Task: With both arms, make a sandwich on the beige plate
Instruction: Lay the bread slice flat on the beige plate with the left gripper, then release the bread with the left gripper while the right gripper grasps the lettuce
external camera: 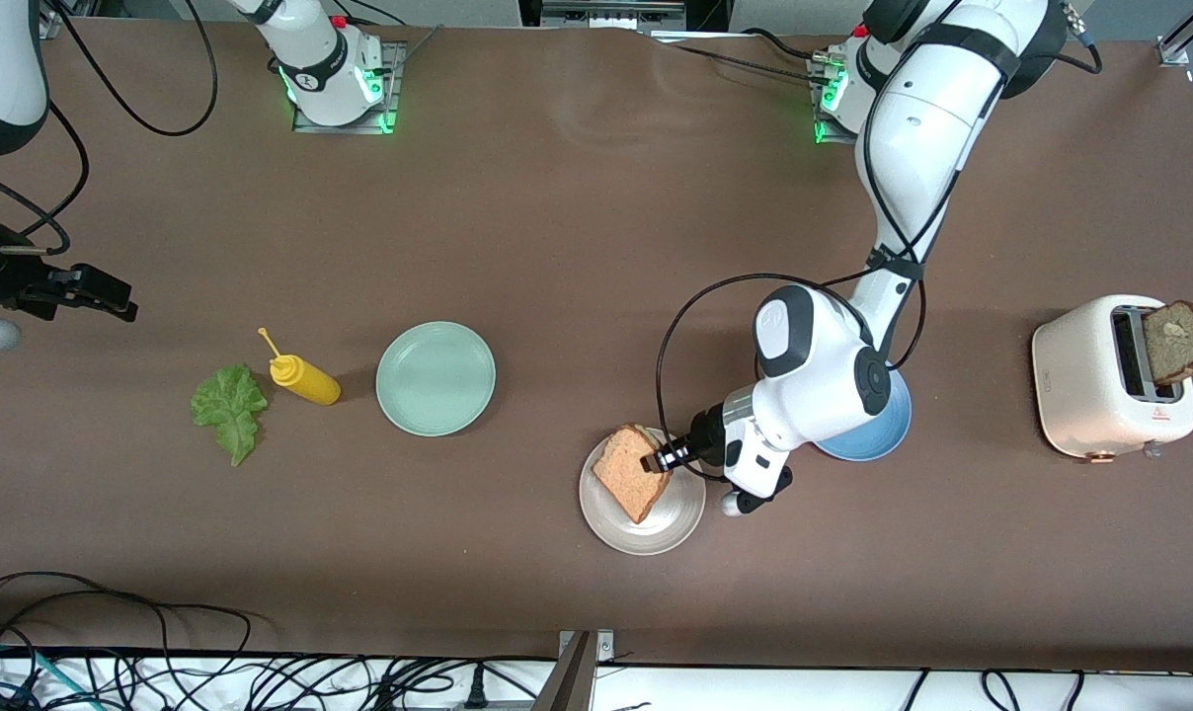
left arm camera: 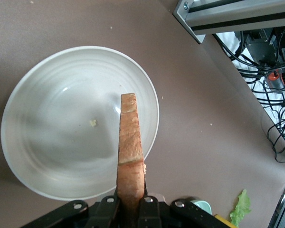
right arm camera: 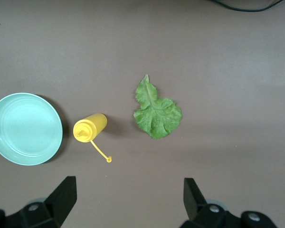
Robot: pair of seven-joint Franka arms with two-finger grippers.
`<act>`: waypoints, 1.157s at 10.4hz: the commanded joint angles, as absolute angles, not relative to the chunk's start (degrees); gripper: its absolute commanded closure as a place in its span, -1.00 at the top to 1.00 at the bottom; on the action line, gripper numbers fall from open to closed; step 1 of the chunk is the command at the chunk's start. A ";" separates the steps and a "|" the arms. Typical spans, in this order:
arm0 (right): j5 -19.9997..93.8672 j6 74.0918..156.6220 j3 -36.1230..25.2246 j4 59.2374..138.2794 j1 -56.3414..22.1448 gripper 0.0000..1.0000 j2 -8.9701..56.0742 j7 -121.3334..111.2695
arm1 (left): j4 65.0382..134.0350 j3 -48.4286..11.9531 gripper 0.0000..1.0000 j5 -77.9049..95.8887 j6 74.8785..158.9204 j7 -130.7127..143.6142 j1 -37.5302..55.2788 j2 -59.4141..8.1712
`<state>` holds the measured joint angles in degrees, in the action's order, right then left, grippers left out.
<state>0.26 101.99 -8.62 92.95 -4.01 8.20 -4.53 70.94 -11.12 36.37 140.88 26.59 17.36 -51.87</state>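
Note:
My left gripper (external camera: 653, 461) is shut on a slice of brown toast (external camera: 631, 474) and holds it on edge over the beige plate (external camera: 646, 538). In the left wrist view the toast (left arm camera: 130, 142) stands between the fingers of the left gripper (left arm camera: 131, 199) above the plate (left arm camera: 61, 142), which holds only a crumb. A second slice (external camera: 1177, 341) sticks up from the toaster (external camera: 1100, 390). The lettuce leaf (external camera: 229, 407) lies flat on the table, also in the right wrist view (right arm camera: 156, 111). My right gripper (external camera: 113, 296) (right arm camera: 128, 185) is open and empty, up over the table near the leaf.
A yellow squeeze bottle (external camera: 303, 379) lies between the lettuce and a mint-green plate (external camera: 436, 378). A blue plate (external camera: 878, 434) sits partly under the left arm, beside the beige plate. Cables run along the table edge nearest the front camera.

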 commanded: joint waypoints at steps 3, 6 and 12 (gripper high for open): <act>-0.62 102.13 -8.70 93.08 -4.22 1.00 10.89 -4.13 | 69.08 -10.46 -1.00 37.79 147.56 25.84 19.86 -55.19; -0.44 102.22 -8.61 93.08 -4.48 1.00 12.30 -4.13 | 69.17 -10.46 -0.90 37.62 147.83 25.84 19.60 -55.28; -0.26 102.39 -8.61 87.48 -3.96 1.00 19.22 -5.01 | 70.13 -9.40 1.00 27.70 145.21 25.93 18.81 -53.88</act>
<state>0.13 102.58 -8.70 92.21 -4.37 14.52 -4.57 69.90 -9.65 30.52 147.09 26.25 18.78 -54.38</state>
